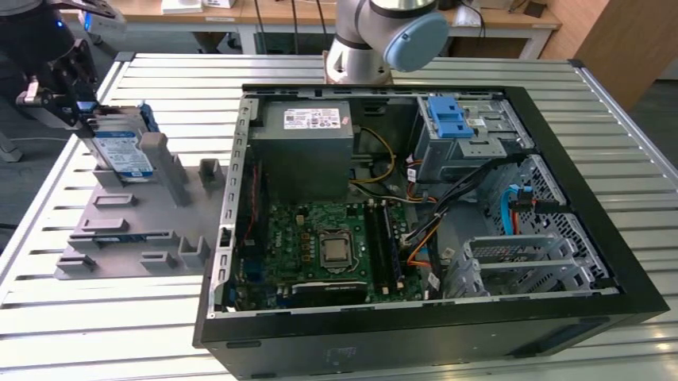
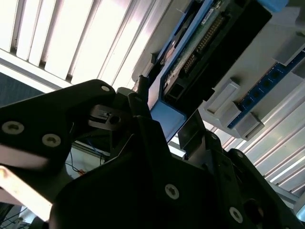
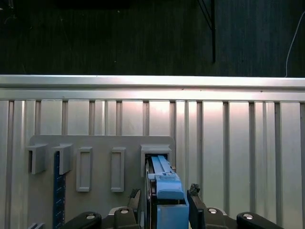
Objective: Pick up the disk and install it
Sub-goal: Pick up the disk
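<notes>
Silver hard disk (image 1: 119, 155) with a white-and-blue label and a blue plastic carrier frame stands on edge in a slot of the grey holder rack (image 1: 138, 230), at the exterior view's left on the slatted metal table (image 1: 170, 75). The gripper (image 3: 165, 198) straddles its upper edge; whether it has clamped the frame cannot be told. The open computer case (image 1: 593, 151) lies beside the rack.

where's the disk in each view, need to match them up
Exterior view: the disk stands on edge in the grey holder, at the exterior view's left, under the pincer.
First wrist view: the disk edge-on, blue frame showing, in a holder slot at the pincer.
Second wrist view: the disk, circuit-board side showing, just beyond the pincer.
Shared landmark: the grey holder on the slatted table.
</notes>
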Controlling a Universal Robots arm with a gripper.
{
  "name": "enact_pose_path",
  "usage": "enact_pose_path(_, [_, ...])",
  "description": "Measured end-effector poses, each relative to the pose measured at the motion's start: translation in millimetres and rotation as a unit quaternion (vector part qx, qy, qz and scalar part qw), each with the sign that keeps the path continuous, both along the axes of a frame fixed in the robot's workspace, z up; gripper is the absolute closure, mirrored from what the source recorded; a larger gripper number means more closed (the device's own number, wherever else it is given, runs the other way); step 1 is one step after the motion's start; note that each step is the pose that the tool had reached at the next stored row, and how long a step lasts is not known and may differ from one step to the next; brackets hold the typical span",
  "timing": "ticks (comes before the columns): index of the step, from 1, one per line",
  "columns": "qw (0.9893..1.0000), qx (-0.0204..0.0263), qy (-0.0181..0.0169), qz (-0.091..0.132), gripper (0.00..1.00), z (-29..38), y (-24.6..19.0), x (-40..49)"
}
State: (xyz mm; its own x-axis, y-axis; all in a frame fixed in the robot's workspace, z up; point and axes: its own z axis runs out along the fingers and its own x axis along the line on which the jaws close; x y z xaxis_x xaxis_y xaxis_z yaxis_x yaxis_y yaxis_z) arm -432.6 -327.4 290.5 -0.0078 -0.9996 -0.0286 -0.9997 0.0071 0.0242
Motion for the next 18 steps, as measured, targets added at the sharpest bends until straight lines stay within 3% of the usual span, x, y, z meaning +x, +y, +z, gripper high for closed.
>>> enact_pose_path(11, [1.0000, 0.0000, 0.0000, 0.000, 0.51, -1.8, 0.0, 0.0])
enact_pose_path(12, [1.0000, -0.0001, 0.0000, 0.000, 0.58, -1.8, 0.0, 0.0])
enact_pose_path(18, [1.0000, 0.0000, 0.0001, 0.000, 0.64, -1.8, 0.0, 0.0])
